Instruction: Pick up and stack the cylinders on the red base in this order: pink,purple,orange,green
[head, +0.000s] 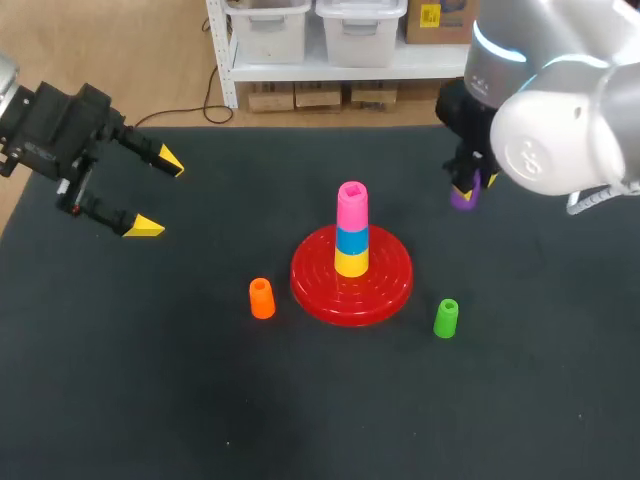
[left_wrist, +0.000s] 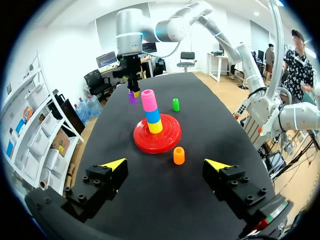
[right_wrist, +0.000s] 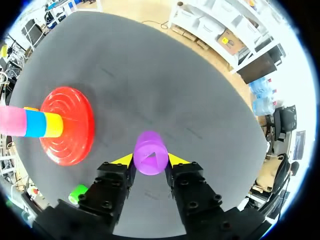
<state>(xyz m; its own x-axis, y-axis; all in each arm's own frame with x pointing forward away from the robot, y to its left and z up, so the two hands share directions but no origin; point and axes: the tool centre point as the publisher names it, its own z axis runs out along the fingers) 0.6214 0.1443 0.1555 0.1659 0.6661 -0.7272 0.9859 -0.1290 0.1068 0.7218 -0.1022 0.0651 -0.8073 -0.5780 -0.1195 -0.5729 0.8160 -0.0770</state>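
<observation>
On the red base (head: 352, 285) stands a stack of yellow, blue and pink cylinders, the pink cylinder (head: 352, 207) on top. My right gripper (head: 470, 188) hangs above the table at the back right, shut on the purple cylinder (head: 464, 196); in the right wrist view the purple cylinder (right_wrist: 150, 159) sits between the two yellow tips of that gripper (right_wrist: 149, 160). The orange cylinder (head: 261, 298) stands left of the base, the green cylinder (head: 446, 318) to its right front. My left gripper (head: 150, 192) is open and empty at the far left.
The dark table mat (head: 150, 380) stretches wide in front of the base and along the left. In the left wrist view the base (left_wrist: 157, 135) and the orange cylinder (left_wrist: 178, 155) lie ahead of the open left gripper (left_wrist: 167, 165).
</observation>
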